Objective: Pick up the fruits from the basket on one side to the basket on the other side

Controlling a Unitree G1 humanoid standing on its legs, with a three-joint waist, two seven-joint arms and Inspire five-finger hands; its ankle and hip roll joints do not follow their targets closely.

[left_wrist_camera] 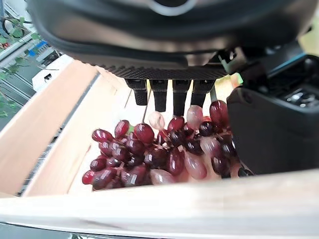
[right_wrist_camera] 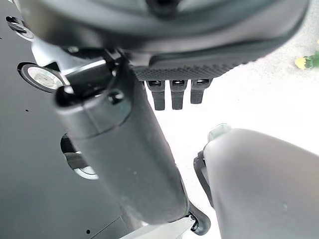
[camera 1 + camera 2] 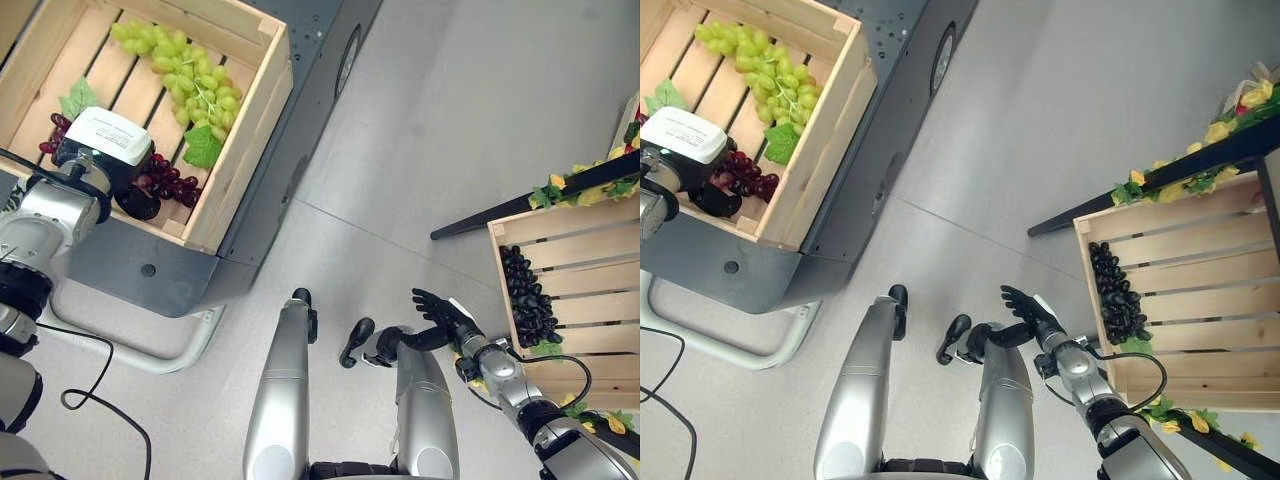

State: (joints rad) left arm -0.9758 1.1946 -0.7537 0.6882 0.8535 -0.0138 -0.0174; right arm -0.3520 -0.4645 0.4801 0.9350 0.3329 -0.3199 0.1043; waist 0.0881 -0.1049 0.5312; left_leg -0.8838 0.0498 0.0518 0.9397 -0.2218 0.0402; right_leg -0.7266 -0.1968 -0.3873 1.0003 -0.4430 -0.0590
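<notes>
I had the left hand [image 3: 128, 185] lowered into the left crate [image 3: 245, 140], its fingers [image 1: 160, 97] straight and relaxed above the red grapes [image 1: 159, 157], gripping nothing, because that bunch lay nearest the crate's front wall. The green grapes [image 3: 190, 80] lay further back. The right hand [image 3: 440, 315] hung spread and empty over the floor (idle, I judged), beside the right crate [image 3: 580, 250] that held black grapes [image 3: 528, 300].

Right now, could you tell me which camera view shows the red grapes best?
The left wrist view: the red grapes lie close up below the left hand. In both eye views that hand partly covers them in the crate.
</notes>
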